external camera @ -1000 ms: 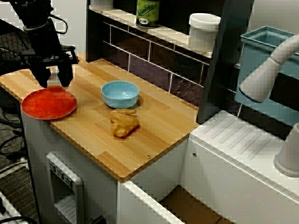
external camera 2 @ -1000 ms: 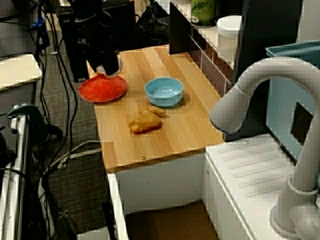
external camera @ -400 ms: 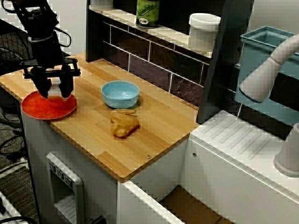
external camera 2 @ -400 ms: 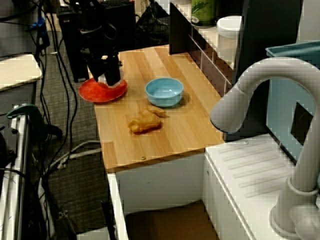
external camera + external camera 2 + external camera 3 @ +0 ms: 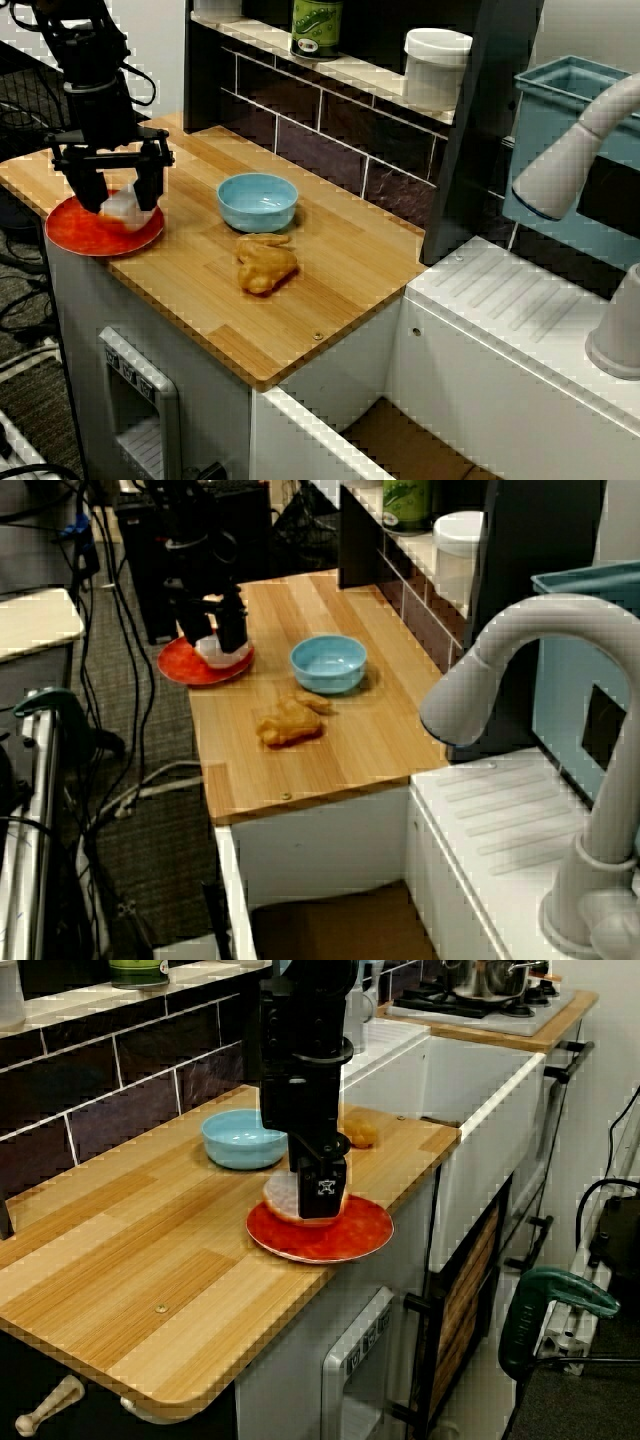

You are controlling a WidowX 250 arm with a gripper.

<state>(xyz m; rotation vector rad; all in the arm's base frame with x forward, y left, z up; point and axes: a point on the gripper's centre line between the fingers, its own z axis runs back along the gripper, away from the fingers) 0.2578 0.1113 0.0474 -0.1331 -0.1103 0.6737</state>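
One red plate [image 5: 78, 236], one blue bowl [image 5: 258, 200], one golden-brown food piece [image 5: 265, 264] and one pale lump [image 5: 130, 212] sit on the desk [image 5: 330, 270]. The lump (whitish, rounded) lies on the plate's bowl-side part, between the fingers of the black pincer [image 5: 119, 202]. The fingers straddle it, but I cannot tell whether they clamp it.

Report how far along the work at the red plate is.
Done: the white rounded lump rests on the round red plate. In hand: the black pincer straddles it; grip unclear. Left: the pincer has not drawn clear. The light blue bowl stands apart.
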